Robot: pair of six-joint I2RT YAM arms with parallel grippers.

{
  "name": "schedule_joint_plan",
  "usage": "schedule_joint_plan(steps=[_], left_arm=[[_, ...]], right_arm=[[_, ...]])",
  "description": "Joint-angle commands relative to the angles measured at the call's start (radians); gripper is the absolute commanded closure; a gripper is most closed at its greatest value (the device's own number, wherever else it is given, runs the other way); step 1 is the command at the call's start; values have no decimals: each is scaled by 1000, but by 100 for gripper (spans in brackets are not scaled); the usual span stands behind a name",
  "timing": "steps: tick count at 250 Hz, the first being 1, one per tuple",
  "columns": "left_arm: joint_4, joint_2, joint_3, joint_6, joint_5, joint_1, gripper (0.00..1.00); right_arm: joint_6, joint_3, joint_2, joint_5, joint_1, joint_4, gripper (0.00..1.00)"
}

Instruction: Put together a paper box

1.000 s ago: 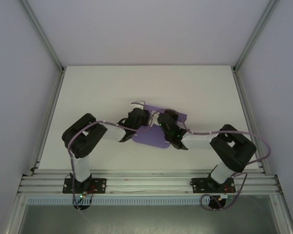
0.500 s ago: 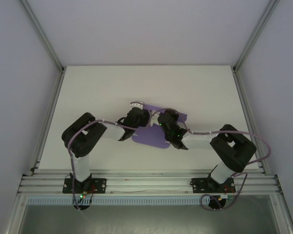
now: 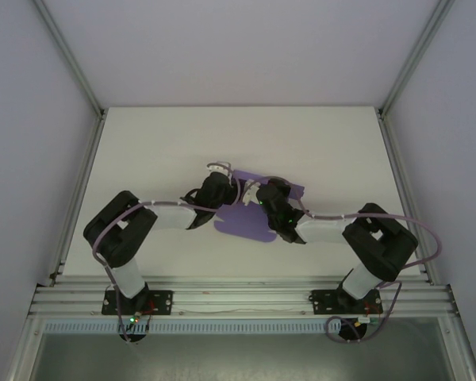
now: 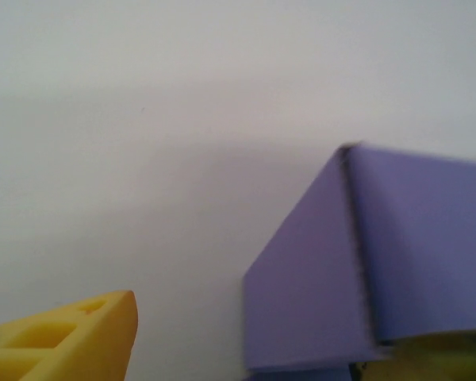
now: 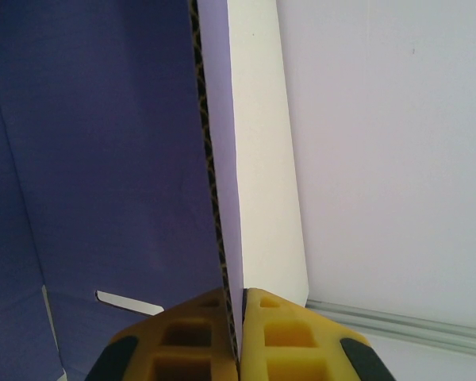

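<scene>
Soft even light; wrist views blurred (close-up).

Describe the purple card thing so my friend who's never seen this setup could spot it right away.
Start at the white table; near its middle lies a violet-purple die-cut card sheet, partly folded, one edge pinched by the right claw. It is the only purple thing there, with walls standing up above the plain white surface.

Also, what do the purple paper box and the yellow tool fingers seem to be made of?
The purple paper box: thin corrugated card, matte; its cut edge shows fluting. The yellow fingers of the right tool: probably plastic, matte, with hollow cells.
</scene>
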Motion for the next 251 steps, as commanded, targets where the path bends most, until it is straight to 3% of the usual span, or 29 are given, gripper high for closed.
schedule_joint_plan(steps=[1, 67, 146, 160, 226, 251], left_arm=[[-45, 62, 46, -33, -29, 9, 34], [25, 106, 118, -57, -28, 8, 46], [-18, 146, 148, -70, -129, 8, 82], [-22, 178, 153, -79, -143, 8, 100], [-194, 199, 202, -196, -385, 8, 100], [-230, 193, 199, -242, -420, 8, 100]], right_arm=[[30, -24, 32, -19, -2, -152, 100], [30, -24, 33, -10, -2, -148, 100], [36, -25, 34, 0, -1, -148, 100], [38, -24, 33, 1, -2, -146, 100], [47, -30, 14, 18, -1, -158, 100], [55, -31, 8, 22, -2, -170, 100]])
